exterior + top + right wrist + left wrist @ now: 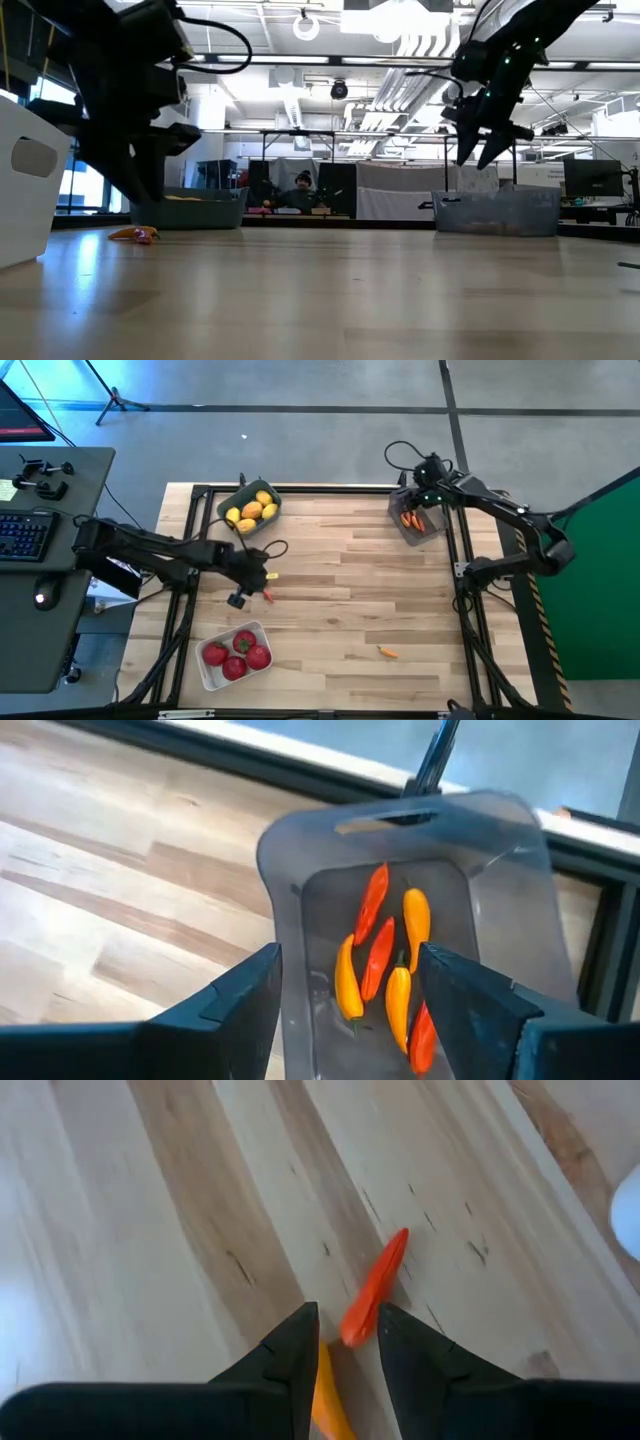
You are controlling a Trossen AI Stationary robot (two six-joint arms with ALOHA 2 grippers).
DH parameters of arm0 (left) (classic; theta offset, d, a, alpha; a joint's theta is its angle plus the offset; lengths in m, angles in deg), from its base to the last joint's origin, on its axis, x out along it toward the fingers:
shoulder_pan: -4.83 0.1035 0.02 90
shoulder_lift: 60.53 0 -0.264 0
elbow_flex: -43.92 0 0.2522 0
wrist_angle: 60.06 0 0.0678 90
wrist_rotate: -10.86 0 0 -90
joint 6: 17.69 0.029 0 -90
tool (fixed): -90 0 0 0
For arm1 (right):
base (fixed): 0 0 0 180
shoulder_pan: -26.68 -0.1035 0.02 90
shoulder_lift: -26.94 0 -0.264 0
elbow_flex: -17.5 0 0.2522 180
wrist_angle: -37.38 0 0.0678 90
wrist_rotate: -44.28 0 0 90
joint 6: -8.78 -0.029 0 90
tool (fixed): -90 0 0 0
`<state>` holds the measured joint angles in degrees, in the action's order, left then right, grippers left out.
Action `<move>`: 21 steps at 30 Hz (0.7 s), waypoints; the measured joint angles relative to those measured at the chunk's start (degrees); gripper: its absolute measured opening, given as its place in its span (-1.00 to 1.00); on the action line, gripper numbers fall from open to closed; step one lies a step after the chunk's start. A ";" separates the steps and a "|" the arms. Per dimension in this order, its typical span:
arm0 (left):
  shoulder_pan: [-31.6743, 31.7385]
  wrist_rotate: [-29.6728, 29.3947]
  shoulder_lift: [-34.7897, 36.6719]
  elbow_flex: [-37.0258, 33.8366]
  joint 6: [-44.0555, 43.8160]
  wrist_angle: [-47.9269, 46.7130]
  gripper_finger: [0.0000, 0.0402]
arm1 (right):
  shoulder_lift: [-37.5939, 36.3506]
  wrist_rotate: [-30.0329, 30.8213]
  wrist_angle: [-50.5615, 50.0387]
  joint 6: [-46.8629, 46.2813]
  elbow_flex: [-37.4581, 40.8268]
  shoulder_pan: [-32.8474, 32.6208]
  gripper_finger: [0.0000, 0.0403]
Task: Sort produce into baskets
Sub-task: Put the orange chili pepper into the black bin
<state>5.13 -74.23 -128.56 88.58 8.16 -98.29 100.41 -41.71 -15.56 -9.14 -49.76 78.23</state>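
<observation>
My left gripper point(258, 588) is low over the table's left middle, its fingers narrowly open above a red-orange pepper point(375, 1285) that lies on the wood. A yellow-orange pepper point(325, 1395) lies under the fingers. My right gripper point(348, 960) is part open and empty above the dark grey bin point(418, 520) at the far right, which holds several peppers point(385, 960). The blue-grey bin point(250, 510) holds lemons. The white bin point(235, 655) holds red fruits. One orange pepper point(387, 652) lies loose at the near right. My left gripper has its two fingertips still above the red-orange pepper, coming slanting down from the table's left. The fingers do not touch it. The pepper lies flat on the table.
A black frame point(455, 570) runs along the table's edges. A desk with a keyboard point(25, 535) stands to the left of the table. In the low view the white bin point(25, 185) stands close at the left. The wood between the bins has a few loose peppers on it.
</observation>
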 joint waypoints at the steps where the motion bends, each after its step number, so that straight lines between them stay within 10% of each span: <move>1: -0.35 -0.28 -0.59 0.00 0.44 0.65 -0.53 | -0.71 0.02 0.02 0.00 0.00 0.01 0.12; 21: -1.57 -0.61 -13.44 0.97 1.76 4.00 -0.71 | -3.38 0.03 -0.02 4.40 0.00 0.04 0.12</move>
<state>3.55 -74.84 -142.00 89.55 9.91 -94.28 97.03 -41.68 -15.58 -4.73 -49.76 78.28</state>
